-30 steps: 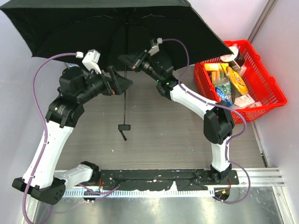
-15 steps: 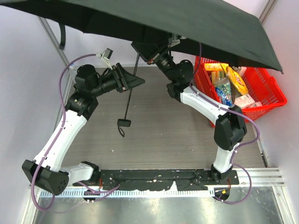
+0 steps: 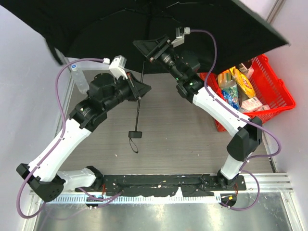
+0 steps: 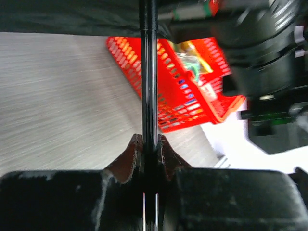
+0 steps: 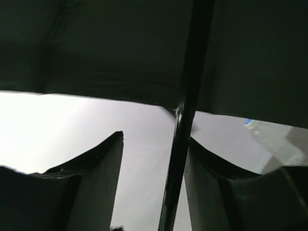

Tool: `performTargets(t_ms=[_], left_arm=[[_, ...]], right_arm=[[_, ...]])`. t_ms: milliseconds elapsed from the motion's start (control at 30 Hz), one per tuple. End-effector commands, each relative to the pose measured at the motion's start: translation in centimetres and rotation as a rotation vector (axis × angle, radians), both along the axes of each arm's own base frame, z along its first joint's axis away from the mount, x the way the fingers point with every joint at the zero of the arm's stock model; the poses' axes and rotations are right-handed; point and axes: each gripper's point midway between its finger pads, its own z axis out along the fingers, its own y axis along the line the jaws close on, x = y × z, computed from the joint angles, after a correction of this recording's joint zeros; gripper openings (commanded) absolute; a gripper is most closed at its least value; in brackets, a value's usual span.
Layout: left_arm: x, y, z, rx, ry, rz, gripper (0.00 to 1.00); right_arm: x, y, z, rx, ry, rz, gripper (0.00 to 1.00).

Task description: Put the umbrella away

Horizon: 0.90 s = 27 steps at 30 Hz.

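**A:** Left gripper is clamped tight on the umbrella shaft. Right gripper has its jaws apart, with the shaft running between them.

**B:** Yep, the canopy's wide open over the far side of the table and the handle hangs low. Red basket is off to the right.

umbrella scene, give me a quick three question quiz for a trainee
1. Fill in: the right gripper stands ___, with the umbrella shaft between its fingers.
2. Which gripper clamps the shaft? A) left gripper B) right gripper C) neither
3. True or false: the umbrella's canopy is folded shut.
Key: 1 open; 2 A; 3 false.
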Motion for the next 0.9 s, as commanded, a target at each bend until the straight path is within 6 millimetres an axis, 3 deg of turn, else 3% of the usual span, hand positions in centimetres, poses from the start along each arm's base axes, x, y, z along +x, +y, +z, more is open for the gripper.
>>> performTargets(t_ms=[0,167,200,233,333,433,467,533,667,733,867], left_arm=[[0.9,4.0,2.2,0.103,-0.167,0.211,0.0],[0.8,3.5,2.6,0.128,-0.234,0.175,0.0],[0.8,3.5,2.7,0.138,-0.238,0.174,0.0],[0.9,3.4,2.7,0.154,-0.24,0.173,0.0],[1.4,3.8,2.7,0.188,-0.246,0.194,0.0],[1.9,5.1,3.0,0.223,-0.253,0.271,0.0],[1.9,5.6,3.2,0.234,-0.26,0.301,0.0],[2.0,7.1,4.6,0.241,-0.274,0.371,0.0],[1.3,9.1,7.2,0.233,-0.312,0.438,0.0],[0.8,9.8,7.9,0.223,-0.324,0.45,0.0],[0.6,9.9,7.6,0.253,-0.327,0.438,0.0]], right_arm=[[2.1,-3.1,2.0,-0.162,0.003,-0.283,0.57],[5.0,-3.5,0.7,-0.321,0.11,-0.4,0.58],[5.1,-3.9,2.1,-0.307,0.1,-0.42,0.58],[5.4,-3.9,1.5,-0.329,0.116,-0.426,0.58],[5.6,-3.9,2.6,-0.314,0.108,-0.444,0.61],[5.8,-3.1,3.1,-0.307,0.084,-0.468,0.63],[5.6,-3.2,4.2,-0.291,0.071,-0.483,0.63],[6.3,-2.3,4.0,-0.312,0.062,-0.492,0.64],[5.5,-1.5,5.4,-0.286,0.028,-0.487,0.63],[4.1,-0.2,5.9,-0.281,-0.011,-0.463,0.63],[3.1,0.9,5.8,-0.295,-0.031,-0.449,0.63]])
